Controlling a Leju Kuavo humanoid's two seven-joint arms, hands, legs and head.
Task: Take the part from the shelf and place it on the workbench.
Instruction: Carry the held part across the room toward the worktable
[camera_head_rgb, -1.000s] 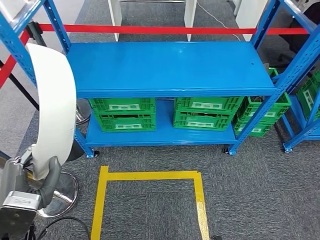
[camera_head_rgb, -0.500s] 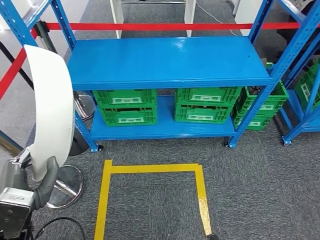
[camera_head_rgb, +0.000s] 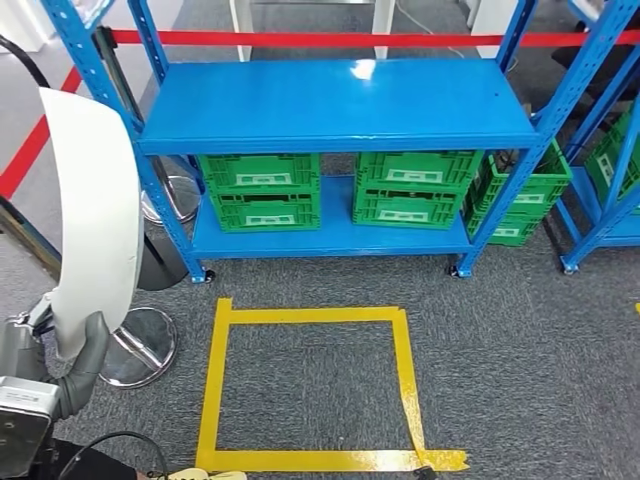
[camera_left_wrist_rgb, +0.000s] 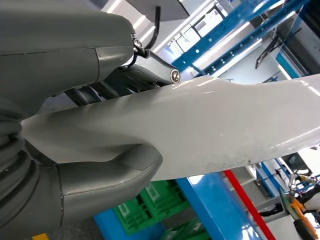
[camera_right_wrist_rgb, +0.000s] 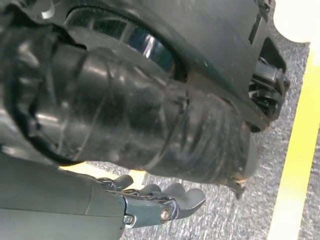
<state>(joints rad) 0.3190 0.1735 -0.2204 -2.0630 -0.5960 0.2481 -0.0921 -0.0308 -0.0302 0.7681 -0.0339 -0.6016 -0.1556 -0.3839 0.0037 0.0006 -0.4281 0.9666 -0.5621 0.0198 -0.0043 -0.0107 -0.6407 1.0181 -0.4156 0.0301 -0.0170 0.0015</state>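
In the head view a long, curved white part stands upright at the left. My left hand grips its lower end. The left wrist view shows the same white part pinched between the grey thumb and the darker fingers. My right hand hangs low above the grey carpet, its fingers stretched out and holding nothing. The blue shelf stands ahead with a bare top board.
Green crates sit on the shelf's lower board, with more to the right. A yellow tape square marks the carpet before me. A chrome stool base stands beside my left hand. Red barrier tape runs behind the shelf.
The whole picture has shifted: the shelf sits higher and farther and the full yellow square now shows, so the camera has moved back. The white part stays in my left hand.
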